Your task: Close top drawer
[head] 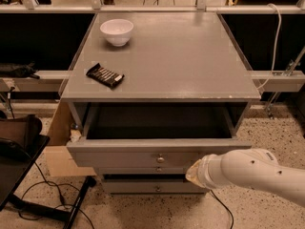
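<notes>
At the front of the grey cabinet (181, 61), toward 6 o'clock in the camera view, the top drawer (119, 157) stands partly pulled out. Its front panel projects beyond the cabinet's top edge, and the dark interior shows as a wide band behind the panel. A small round metal knob (160, 159) sits at mid-front. Directly beneath, a second drawer (143, 170) shows only as a narrow strip of front with its own knob. A third drawer (138, 187) lies below that, pulled slightly out.

The white arm (257, 173) enters from 4 o'clock and reaches leftward above the speckled floor (271, 132). The gripper (193, 173) is at the arm's leading end, at 5 o'clock from the top drawer's knob, close against the right part of the drawer fronts. Contact with the top drawer's panel cannot be confirmed. Whether the gripper is open or closed cannot be told from this view.

On the cabinet top, a white bowl (116, 31) stands upright toward the 11 o'clock corner. A dark-wrapped snack bar (105, 75) lies flat on a diagonal at 8 o'clock, near the left edge and well apart from the bowl.

A cardboard sheet (59, 128) stands beside the cabinet's left side at 8 o'clock. Black cables (28, 194) trail over the floor at 7 o'clock. A white cable (275, 32) hangs at 2 o'clock, to the right of the cabinet.
</notes>
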Robot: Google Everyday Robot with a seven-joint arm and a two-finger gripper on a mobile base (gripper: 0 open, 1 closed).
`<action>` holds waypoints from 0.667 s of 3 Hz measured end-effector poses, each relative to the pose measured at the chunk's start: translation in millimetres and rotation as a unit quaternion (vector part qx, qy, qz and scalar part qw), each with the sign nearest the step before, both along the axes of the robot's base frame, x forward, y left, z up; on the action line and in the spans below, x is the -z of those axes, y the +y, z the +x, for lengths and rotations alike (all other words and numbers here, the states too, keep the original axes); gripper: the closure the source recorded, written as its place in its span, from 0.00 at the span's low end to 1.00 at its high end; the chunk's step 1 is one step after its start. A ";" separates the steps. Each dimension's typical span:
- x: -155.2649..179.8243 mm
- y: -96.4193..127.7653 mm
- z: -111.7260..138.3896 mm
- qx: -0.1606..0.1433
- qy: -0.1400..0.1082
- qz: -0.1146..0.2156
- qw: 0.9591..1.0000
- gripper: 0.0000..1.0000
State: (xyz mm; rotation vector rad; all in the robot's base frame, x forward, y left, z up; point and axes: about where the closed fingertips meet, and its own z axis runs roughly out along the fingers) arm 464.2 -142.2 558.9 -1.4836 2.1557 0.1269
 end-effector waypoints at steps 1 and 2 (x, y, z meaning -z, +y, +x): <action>-32.6 -3.7 39.6 -0.006 -0.027 -0.007 1.000 1.00; -34.3 -3.6 39.1 -0.006 -0.029 -0.008 1.000 1.00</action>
